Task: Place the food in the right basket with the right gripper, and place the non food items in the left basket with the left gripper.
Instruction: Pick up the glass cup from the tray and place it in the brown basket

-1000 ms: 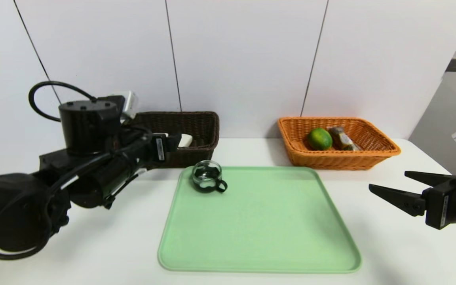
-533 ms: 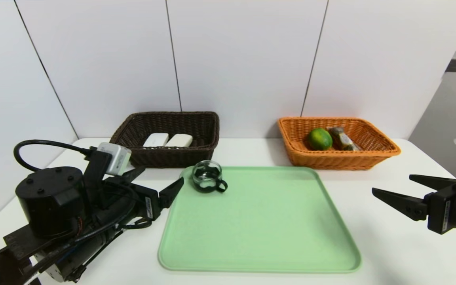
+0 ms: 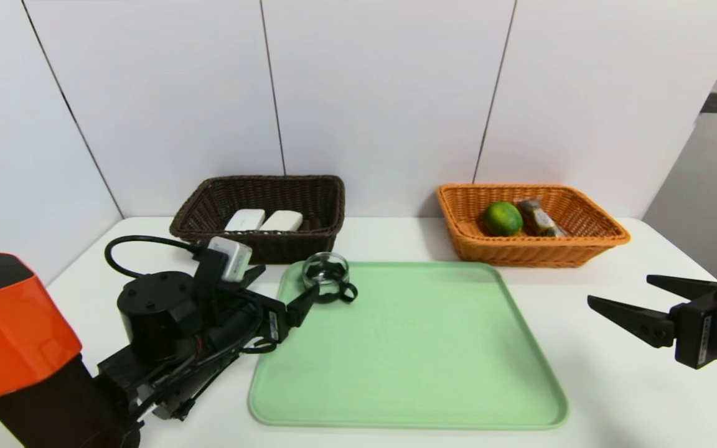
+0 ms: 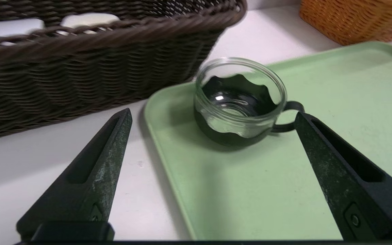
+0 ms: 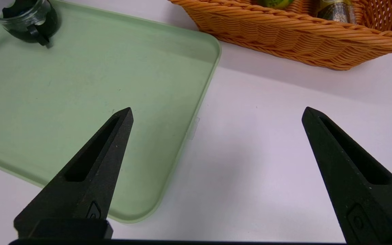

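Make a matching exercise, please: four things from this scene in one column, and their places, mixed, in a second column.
Things:
1. lime
2. glass cup
3. white case
4. right claw

Places:
A. on the green tray, at its far left corner
B. in the dark brown basket
C. over the bare table, right of the tray
D. in the orange basket

Pairs: 1-D, 2-A, 3-B, 4-C
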You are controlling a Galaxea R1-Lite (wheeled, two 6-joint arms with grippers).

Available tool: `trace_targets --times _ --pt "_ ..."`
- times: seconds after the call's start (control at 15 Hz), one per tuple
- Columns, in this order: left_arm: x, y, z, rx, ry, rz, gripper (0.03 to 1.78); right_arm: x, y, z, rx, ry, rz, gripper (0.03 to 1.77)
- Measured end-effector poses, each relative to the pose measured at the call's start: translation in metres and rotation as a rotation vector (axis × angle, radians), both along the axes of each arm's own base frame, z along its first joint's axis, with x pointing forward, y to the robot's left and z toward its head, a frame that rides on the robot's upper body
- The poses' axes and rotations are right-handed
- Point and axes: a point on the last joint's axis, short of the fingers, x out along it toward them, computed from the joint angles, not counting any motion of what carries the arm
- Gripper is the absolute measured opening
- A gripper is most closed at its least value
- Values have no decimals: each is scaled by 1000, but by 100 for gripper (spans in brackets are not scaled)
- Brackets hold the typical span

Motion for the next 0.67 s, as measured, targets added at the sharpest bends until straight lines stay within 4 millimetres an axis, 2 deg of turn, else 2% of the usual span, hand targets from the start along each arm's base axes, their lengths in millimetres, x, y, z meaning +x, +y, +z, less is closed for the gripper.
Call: trace_targets --times 0.27,0.67 --pt "10 -7 -13 7 31 -44 169 1 0 -1 0 8 -1 171" --pt "25 -15 -18 -4 22 -43 169 4 0 -3 2 17 -5 171"
